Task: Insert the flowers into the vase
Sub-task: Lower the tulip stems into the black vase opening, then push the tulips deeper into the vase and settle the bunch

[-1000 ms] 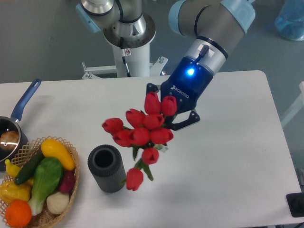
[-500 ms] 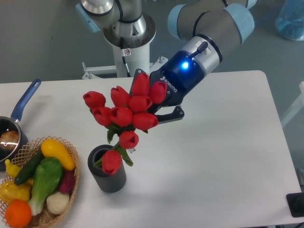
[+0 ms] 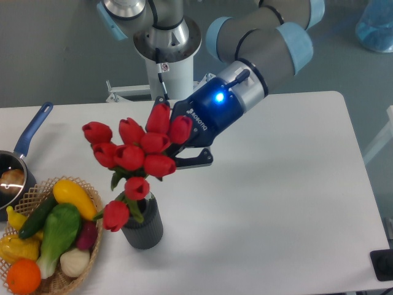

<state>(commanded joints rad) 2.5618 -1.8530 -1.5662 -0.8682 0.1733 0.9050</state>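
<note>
The flowers [image 3: 138,150], a bunch of red tulip buds with green stems, hang tilted to the left over the vase [image 3: 145,226]. The vase is a dark grey ribbed cylinder standing on the white table. The lowest buds and leaves overlap its mouth and left rim, so the mouth is mostly hidden. My gripper [image 3: 181,144] sits behind the top right of the bunch and is shut on the flowers. Its black fingers [image 3: 195,161] show just right of the buds.
A wicker basket [image 3: 92,236] with toy vegetables and fruit stands at the front left, close beside the vase. A blue-handled saucepan [image 3: 27,138] is at the left edge. The robot's base [image 3: 166,52] is at the back centre.
My gripper has carried the flowers leftward, from right of the vase to over it. The lowest buds now hang at the vase's mouth and left rim.
</note>
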